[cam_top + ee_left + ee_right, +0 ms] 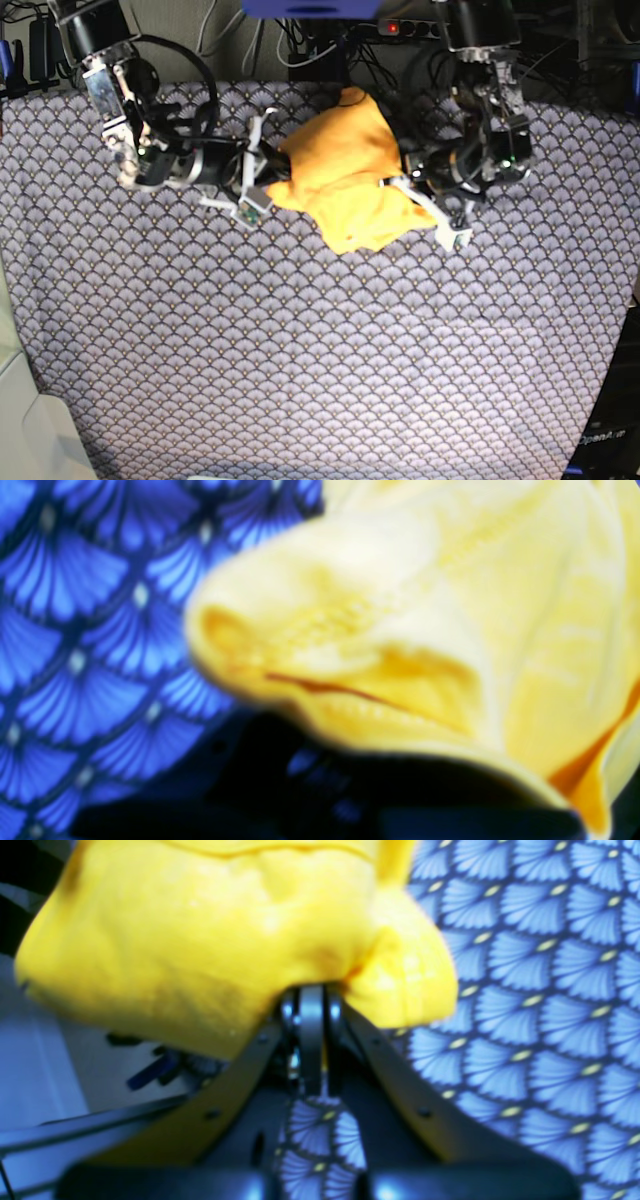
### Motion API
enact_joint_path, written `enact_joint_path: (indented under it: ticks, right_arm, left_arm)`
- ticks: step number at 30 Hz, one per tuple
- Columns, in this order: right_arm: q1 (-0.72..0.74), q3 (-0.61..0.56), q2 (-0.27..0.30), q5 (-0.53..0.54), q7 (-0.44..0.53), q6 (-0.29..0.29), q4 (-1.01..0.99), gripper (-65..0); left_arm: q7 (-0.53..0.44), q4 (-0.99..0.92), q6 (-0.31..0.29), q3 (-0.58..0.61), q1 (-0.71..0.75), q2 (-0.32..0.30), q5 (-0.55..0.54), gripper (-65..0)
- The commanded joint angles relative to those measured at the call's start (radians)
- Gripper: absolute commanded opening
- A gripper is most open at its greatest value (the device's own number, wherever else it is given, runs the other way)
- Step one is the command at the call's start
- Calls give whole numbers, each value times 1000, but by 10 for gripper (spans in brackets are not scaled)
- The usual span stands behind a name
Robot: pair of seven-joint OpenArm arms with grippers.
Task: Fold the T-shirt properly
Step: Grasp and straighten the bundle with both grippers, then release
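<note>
The yellow-orange T-shirt (pixel 345 170) is bunched into a crumpled mass at the back middle of the table, between my two arms. My right gripper (pixel 278 170) reaches in from the left of the base view. In the right wrist view its fingers (pixel 312 1010) are pressed together on a pinch of the T-shirt (pixel 200 940). My left gripper (pixel 402 180) meets the cloth's right edge. In the blurred left wrist view the T-shirt (pixel 400 605) drapes over that gripper and hides its fingertips.
The blue-grey scale-patterned table cloth (pixel 300 350) covers the whole table. Cables and a power strip (pixel 400 25) run along the back edge. The table's left edge (pixel 12 330) drops to a pale floor.
</note>
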Motion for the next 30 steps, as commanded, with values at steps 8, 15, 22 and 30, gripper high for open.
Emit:
enact_joint_path:
  ticks: [8,15,22,30]
  right_arm:
    - [-26,-2,36,24,19,7,22,-650]
    - [-69,1,44,24,15,7,122,-650]
    - [-96,60,117,22,19,7,130,-650]
    - [-185,268,127,27,10,7,335,-650]
  left_arm:
    - [10,-13,2,10,-132,95,6,-650]
    - [7,-93,2,4,-277,95,11,-650]
    - [28,-57,2,2,-293,68,6,-650]
    - [120,214,-7,-151,-141,-59,6,-650]
